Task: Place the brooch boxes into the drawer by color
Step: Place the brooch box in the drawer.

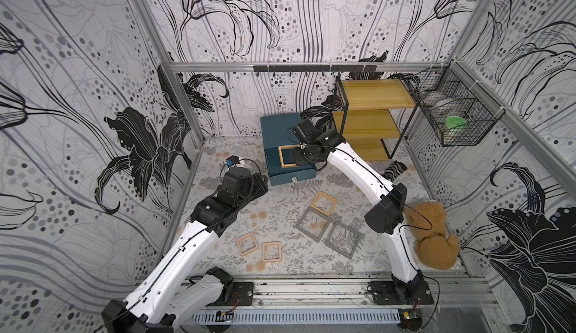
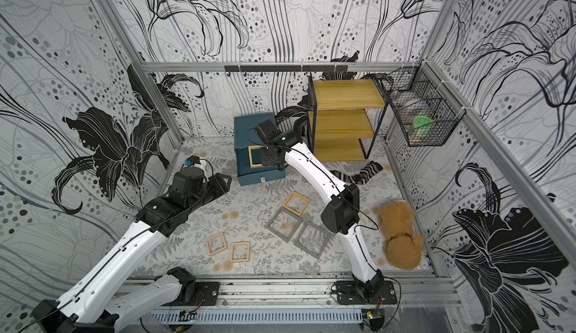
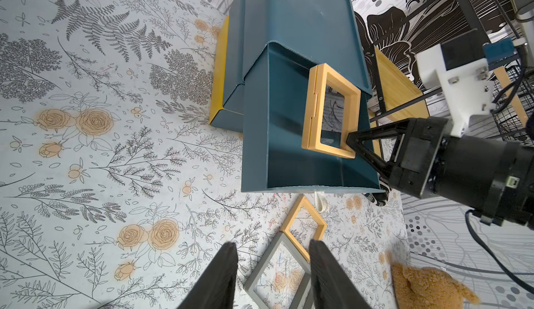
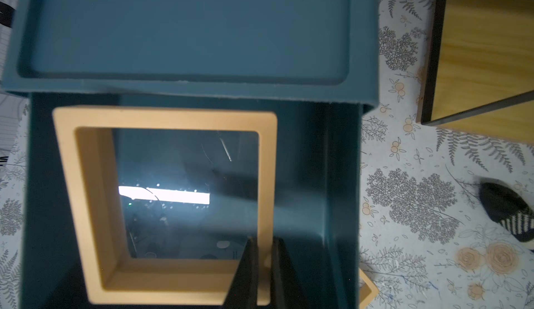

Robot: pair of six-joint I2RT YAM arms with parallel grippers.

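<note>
Floral tabletop below, we pinch a yellow brooch box by its corner in our right gripper, inside the pulled-out top drawer. We should lower it flat before releasing. Meanwhile our left gripper hangs empty, fingers parted.

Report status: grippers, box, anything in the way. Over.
Right gripper shut on yellow brooch box, tilted inside open top drawer. Left gripper open, empty. Second yellow box on table. Nothing blocking drawer.
</note>
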